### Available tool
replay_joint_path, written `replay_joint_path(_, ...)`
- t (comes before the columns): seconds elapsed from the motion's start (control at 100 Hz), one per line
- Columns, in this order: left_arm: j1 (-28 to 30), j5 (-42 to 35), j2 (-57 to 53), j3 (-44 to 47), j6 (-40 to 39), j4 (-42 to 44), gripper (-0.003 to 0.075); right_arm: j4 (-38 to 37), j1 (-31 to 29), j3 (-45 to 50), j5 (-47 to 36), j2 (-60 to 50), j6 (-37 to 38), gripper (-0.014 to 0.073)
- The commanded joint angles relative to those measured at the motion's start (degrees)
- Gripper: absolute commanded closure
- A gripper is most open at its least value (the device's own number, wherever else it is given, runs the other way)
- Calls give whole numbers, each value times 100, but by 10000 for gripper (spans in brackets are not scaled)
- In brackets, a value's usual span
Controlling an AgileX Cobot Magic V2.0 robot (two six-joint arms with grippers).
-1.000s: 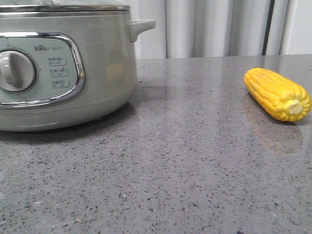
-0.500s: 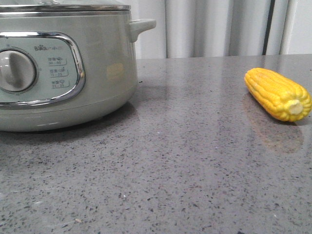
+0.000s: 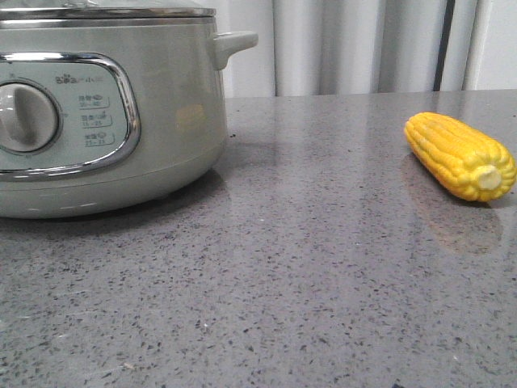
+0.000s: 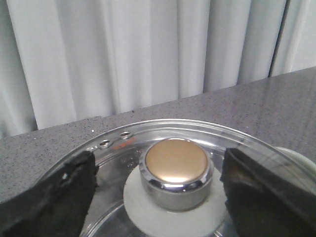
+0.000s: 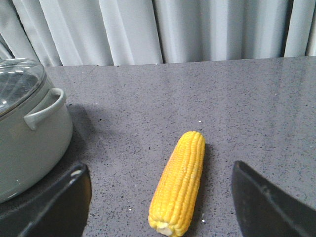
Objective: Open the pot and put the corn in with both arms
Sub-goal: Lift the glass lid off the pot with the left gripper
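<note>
Lid still seated on pot (image 3: 105, 113); corn (image 3: 460, 155) lying well apart on tabletop (image 3: 307, 267). Left end effector (image 4: 158, 197) spread wide astride lid knob (image 4: 176, 170), not gripping. Right end effector (image 5: 160, 210) wide over corn. Advised: centre on knob, close squarely, lift straight.

Pot (image 3: 105, 113) left, corn (image 3: 460, 155) well apart, right.

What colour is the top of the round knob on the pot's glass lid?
Matte gold, ringed by chrome, on the round knob of the glass lid; clearest in the left wrist view.
</note>
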Motion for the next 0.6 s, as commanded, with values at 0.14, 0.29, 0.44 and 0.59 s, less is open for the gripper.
replay_joint_path(0.14,-56,-849,396,-303,-17,-45,216,-77,-37,-213,-440,60,-60,81)
replay_joint_path(0.29,-56,-826,517,-303,-48,-45,220,-77,-37,-213,-440,60,-60,81)
replay_joint_path(0.44,-56,-811,517,-303,-62,-45,230,-77,-37,-213,-402,60,-60,81)
replay_joint_path(0.59,-157,-792,517,-303,-62,-45,230,-77,-37,-213,-367,60,-60,81)
